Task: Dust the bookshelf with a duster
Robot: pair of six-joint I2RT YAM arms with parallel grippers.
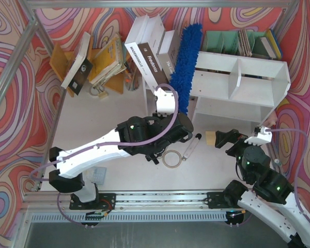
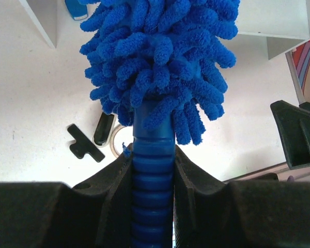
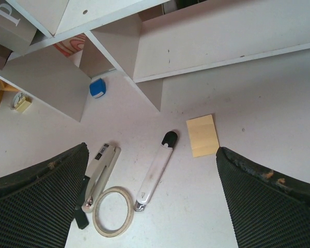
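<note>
The left gripper point(image 2: 154, 170) pinches the ribbed handle of the duster point(image 1: 188, 57), its blue head against the left end of the bookshelf point(image 1: 248, 70) beside a dark-spined book point(image 1: 147, 62) with white lettering, while the right gripper point(image 3: 152, 150) hangs spread wide.

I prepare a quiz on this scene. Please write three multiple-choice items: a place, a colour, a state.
1. Where does the yellow pad lie? A on the table before the bookshelf; B inside a compartment; C on its top.
2. What colour is the duster? A green; B blue; C orange.
3. How is the right gripper? A shut on the pad; B open, empty; C shut on the duster.
Key: A, it lies on bare table; B, its shaggy head is blue; B, its fingers stand wide apart.
</note>
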